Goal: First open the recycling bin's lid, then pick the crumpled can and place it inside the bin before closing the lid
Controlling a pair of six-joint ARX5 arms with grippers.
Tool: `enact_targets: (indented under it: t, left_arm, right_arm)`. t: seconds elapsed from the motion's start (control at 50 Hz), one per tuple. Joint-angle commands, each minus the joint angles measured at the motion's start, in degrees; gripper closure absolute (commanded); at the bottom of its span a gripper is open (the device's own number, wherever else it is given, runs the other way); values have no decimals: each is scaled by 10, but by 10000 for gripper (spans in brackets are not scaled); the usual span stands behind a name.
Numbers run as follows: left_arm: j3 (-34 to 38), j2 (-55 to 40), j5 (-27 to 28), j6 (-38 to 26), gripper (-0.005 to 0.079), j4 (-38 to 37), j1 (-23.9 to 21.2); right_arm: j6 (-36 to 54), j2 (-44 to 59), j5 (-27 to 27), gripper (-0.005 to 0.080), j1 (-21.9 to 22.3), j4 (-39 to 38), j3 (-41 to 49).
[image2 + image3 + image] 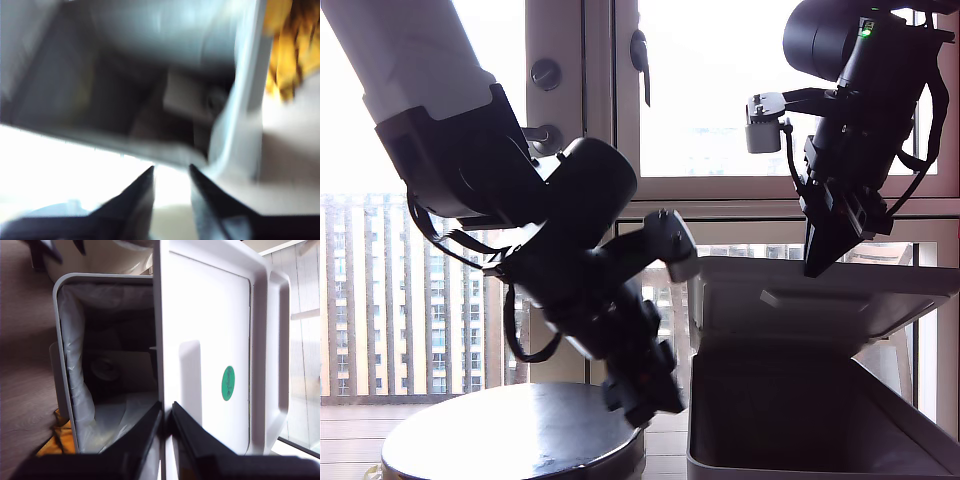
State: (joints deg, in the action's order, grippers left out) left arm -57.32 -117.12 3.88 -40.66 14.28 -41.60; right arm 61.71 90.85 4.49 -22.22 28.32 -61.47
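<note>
The grey recycling bin (pixel 692 455) stands at the exterior view's lower right with its lid (pixel 800 300) raised and tilted. My second gripper (pixel 166 412) comes down from above and is shut on the lid's (pixel 210 340) free edge, a finger on each face. My first gripper (pixel 170 175) is open and holds nothing; the blurred bin (pixel 100 75) interior lies ahead of it. In the exterior view that gripper (pixel 640 395) hangs low beside the bin's outer wall. A small round object (pixel 102 369) lies on the bin's floor; I cannot tell whether it is the crumpled can.
A round dark table (pixel 500 430) sits under the first arm at the exterior view's lower left. A flat brown piece (pixel 132 371) lies inside the bin. Something orange (pixel 62 440) lies on the floor by the bin. Windows and a door stand behind.
</note>
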Motion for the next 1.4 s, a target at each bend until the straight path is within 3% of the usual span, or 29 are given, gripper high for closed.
enact_targets:
  t: [0.0,0.26,0.56,0.82,1.38]
  left_arm:
    - [5,18,-23,1,762,-21,12]
    - [5,87,-55,18,762,-81,82]
    - [5,207,-13,95,762,-83,142]
    - [5,261,2,114,762,-81,162]
    - [5,263,7,122,762,-86,186]
  right_arm:
    - [-4,-8,10,765,6,-18,-10]
    - [-4,-8,-1,765,6,3,-10]
    - [-4,1,-31,765,6,34,-10]
    - [-4,43,-41,765,6,47,-10]
    - [-4,163,-61,765,6,33,-10]
